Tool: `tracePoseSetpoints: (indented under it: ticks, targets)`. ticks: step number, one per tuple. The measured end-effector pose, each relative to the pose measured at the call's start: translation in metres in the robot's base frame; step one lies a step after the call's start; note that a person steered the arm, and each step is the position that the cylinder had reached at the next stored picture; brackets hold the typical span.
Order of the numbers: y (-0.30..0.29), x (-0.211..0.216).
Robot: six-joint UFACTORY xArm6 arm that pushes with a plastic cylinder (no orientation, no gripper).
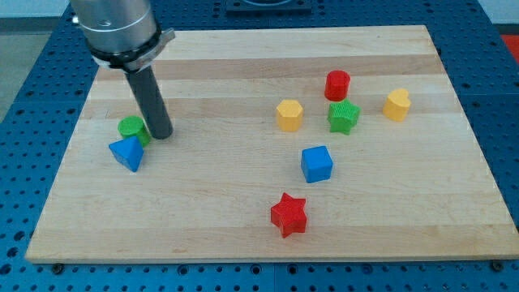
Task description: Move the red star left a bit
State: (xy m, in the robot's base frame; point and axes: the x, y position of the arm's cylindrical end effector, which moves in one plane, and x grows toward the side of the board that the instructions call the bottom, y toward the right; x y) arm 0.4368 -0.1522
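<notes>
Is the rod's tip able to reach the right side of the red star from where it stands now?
Probably yes. My tip stands far to the view's left beside the green block. The board between it and the red star looks bare, and it could pass below the blue cube.

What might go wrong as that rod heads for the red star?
1. My tip sits at the view's left beside the green block and blue block, far from the red star; leaving, it may nudge them.
2. It must reach the star's right side; the blue cube is near that route.
3. The star lies close to the board's bottom edge; an off-centre push could spin it downward.
</notes>
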Motion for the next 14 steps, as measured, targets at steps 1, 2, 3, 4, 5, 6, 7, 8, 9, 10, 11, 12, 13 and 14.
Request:
tracePoseSetpoints:
  ticks: [1,2,3,4,5,6,7,8,9,10,11,12,13,14]
  targets:
    - [0.048,0.009]
    - [0.056,0.052]
    - [0.092,0.065]
    - [0.137,0.072]
    - [0.181,0.087]
    - [0.227,0.106]
    - [0.262,0.126]
    - [0.284,0.146]
    - [0.282,0.157]
    - [0.255,0.159]
    - [0.251,0.162]
    - [0.241,0.162]
    - [0.220,0.162]
    - [0.217,0.162]
